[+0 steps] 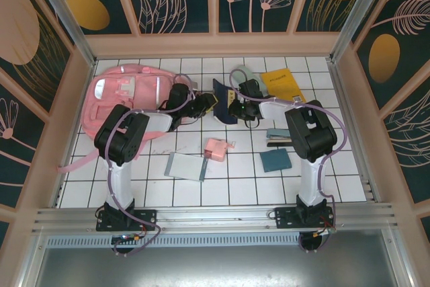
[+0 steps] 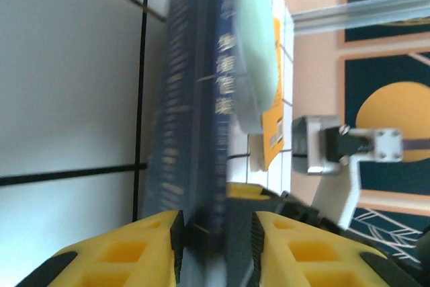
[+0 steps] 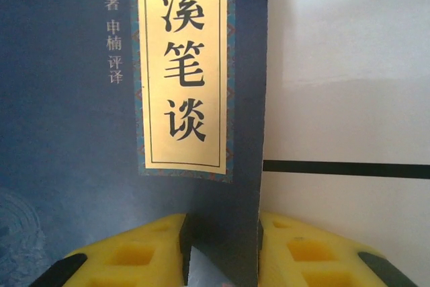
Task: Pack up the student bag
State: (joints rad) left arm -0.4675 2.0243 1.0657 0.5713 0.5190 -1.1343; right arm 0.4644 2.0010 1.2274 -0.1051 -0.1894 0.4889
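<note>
White-tiled table (image 1: 349, 186), near row: grey notebook (image 1: 186, 166), small pink pouch (image 1: 216, 149) and teal pad (image 1: 275, 159), all loose. Mid-table: left hand (image 1: 207, 104) and right hand (image 1: 235, 107) are both at the navy book (image 1: 220, 99), jaws part open; it lies tilted, cover up, between them. Wrist views show yellow pads (image 3: 134, 253) close to the book. Student bag (image 1: 127, 92) lies flat at far left, just beyond the left hand. Yellow booklet (image 1: 282, 84) at far right. Looks like a handover or a joint carry to the bag is next. Get one firm grip before the other lets go, and feed the book in edge-first. Can't tell if the bag mouth is open, so check first.
</note>
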